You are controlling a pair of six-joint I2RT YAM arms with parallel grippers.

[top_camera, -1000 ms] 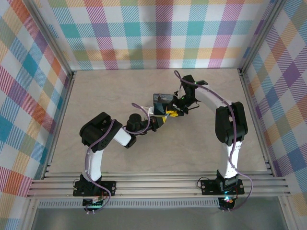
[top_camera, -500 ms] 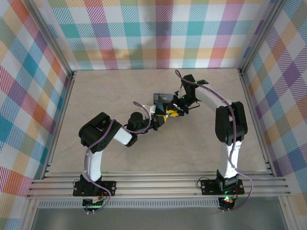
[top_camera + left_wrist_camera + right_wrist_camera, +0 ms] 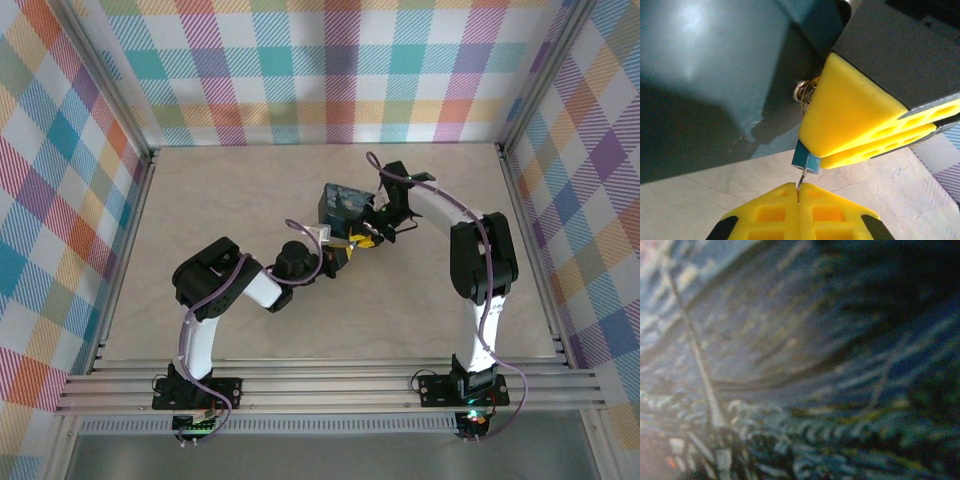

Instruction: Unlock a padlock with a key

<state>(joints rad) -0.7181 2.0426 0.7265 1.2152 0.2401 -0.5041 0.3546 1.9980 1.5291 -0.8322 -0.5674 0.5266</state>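
Left pincer (image 3: 799, 196) is clamping shut on the key (image 3: 801, 181). Only a thin sliver is poking past the yellow fingertips, pointing up at the padlock (image 3: 805, 161). Right pincer (image 3: 822, 154) is squeezing the padlock's blue body, with one corner sticking out below the pads. The key tip is sitting at or just touching that corner; I cannot tell whether it is entering the keyway. A silvery loop, probably the shackle (image 3: 803, 93), is showing above the pads, close against the dark blue tin (image 3: 715, 65).

All this is happening over the counter (image 3: 220, 200), near its middle and a little toward the far edge.

Risks, as I am reading them:
- The key is being held by very little metal, so a sideways push is likely twisting it in the grip or flicking it out.
- The tip is looking off toward a corner, so pushing now is risking a jam or a bent sliver.
- The padlock is being pinched over a small area, so a hard push is likely rotating it between the pads.
- The tin is crowding the shackle side and may be blocking the shackle from springing open.
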